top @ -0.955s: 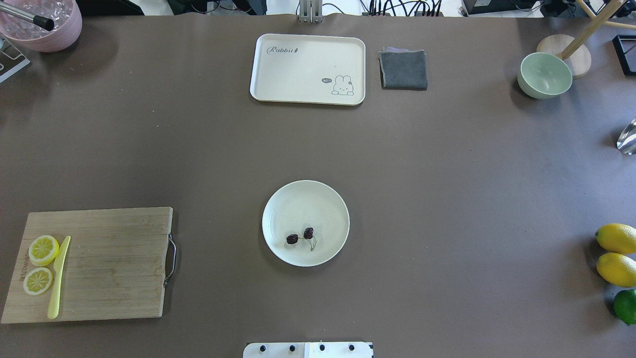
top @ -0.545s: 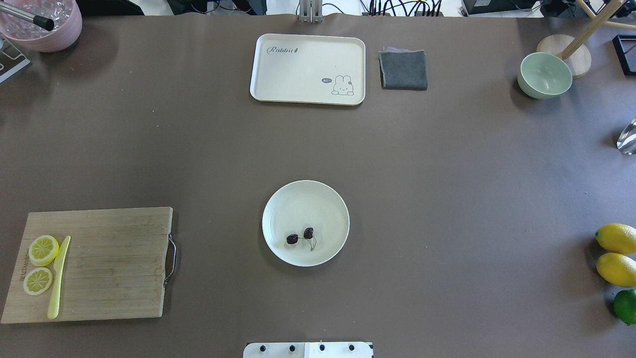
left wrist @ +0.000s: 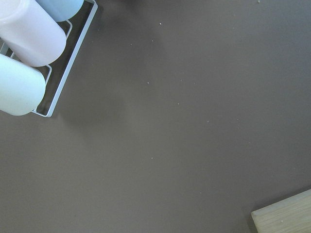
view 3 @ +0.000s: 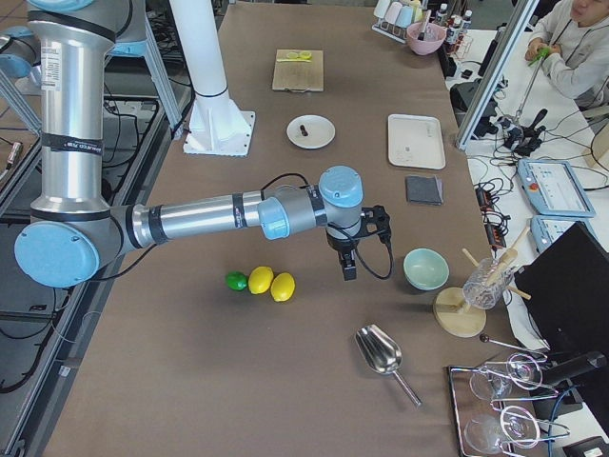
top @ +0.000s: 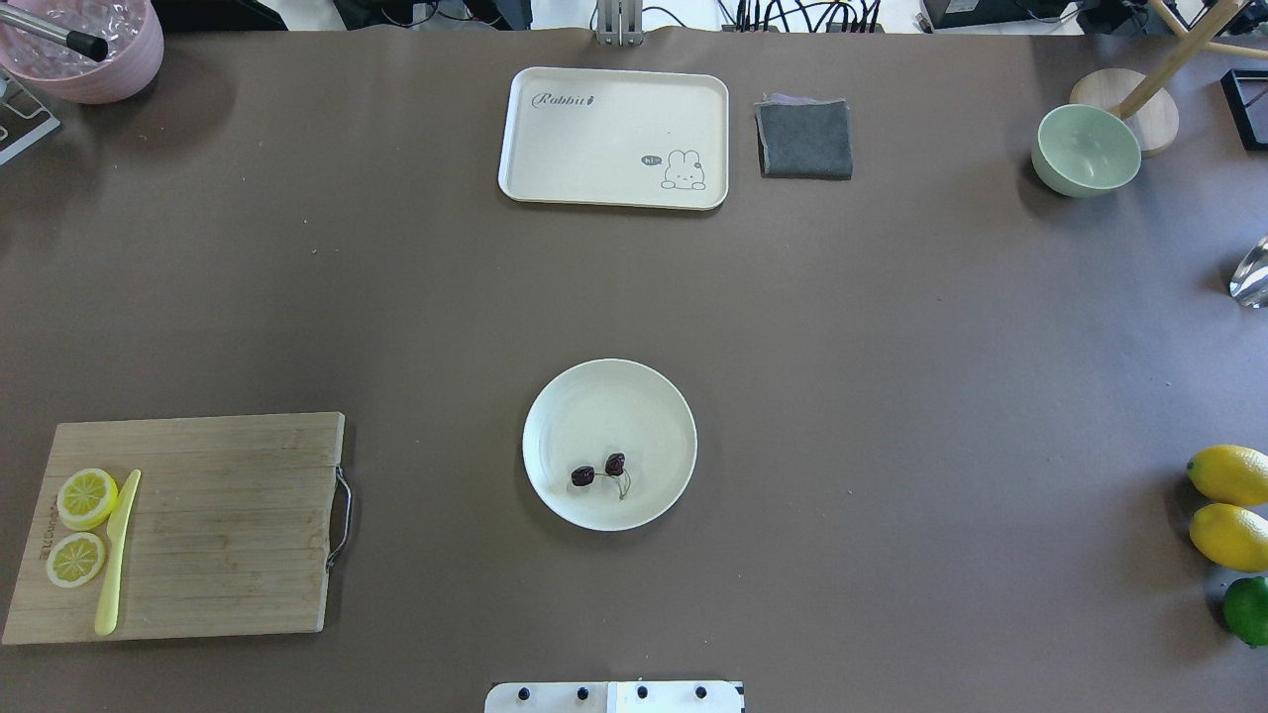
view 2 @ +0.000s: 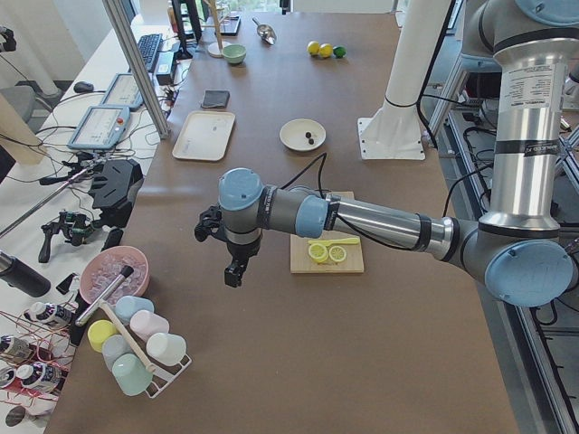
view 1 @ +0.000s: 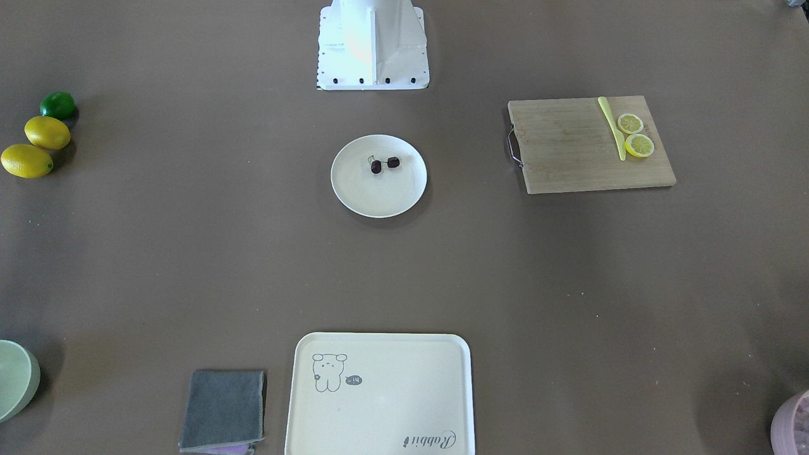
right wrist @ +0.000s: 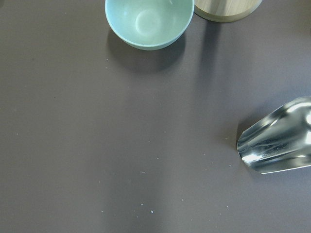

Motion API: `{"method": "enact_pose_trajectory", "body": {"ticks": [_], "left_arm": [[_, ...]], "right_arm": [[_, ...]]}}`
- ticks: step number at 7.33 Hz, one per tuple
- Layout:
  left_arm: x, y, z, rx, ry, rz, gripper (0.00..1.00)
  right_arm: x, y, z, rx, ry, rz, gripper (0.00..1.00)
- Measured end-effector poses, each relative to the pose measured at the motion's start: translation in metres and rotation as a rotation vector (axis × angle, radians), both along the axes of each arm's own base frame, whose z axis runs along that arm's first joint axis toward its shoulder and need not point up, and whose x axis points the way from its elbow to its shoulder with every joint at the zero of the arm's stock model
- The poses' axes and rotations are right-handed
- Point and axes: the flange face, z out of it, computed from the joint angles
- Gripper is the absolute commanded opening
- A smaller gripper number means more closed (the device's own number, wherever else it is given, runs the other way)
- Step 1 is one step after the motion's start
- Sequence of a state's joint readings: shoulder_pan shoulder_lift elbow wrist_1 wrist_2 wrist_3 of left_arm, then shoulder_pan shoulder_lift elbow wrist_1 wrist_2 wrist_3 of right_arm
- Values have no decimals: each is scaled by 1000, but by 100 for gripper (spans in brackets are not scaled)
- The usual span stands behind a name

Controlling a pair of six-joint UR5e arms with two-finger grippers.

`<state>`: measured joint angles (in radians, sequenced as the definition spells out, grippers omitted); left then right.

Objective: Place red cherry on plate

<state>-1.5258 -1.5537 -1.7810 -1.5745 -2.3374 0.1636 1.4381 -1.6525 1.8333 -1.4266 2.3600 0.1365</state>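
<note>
The cherry (top: 599, 472) lies on the plate (top: 606, 401), in its part nearer the robot. The left pincer (view 2: 233, 273) and right pincer (view 3: 348, 270) hang over opposite table (top: 892, 396) ends, well apart from the plate; whether they are released or clenched, I cannot tell.

The worktop (top: 892, 347) was plain brown. The plate (top: 604, 406) was plain cream-white; the cherry (top: 583, 476) was dark red-purple. The tray (top: 594, 139) was cream with a grey rabbit drawing. The cloth (top: 804, 139) was grey, the bowl (top: 1086, 149) pale green, the lemons (top: 1228, 473) yellow, the lime (top: 1246, 609) green.
</note>
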Motion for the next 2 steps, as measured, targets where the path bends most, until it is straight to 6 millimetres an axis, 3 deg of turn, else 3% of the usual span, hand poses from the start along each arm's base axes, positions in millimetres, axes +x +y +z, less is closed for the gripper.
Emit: {"method": "enact_pose_trajectory", "body": {"ticks": [2], "left_arm": [[0, -1, 3, 20, 1, 0, 98]], "right_arm": [[0, 0, 0, 0, 1, 1, 100]]}}
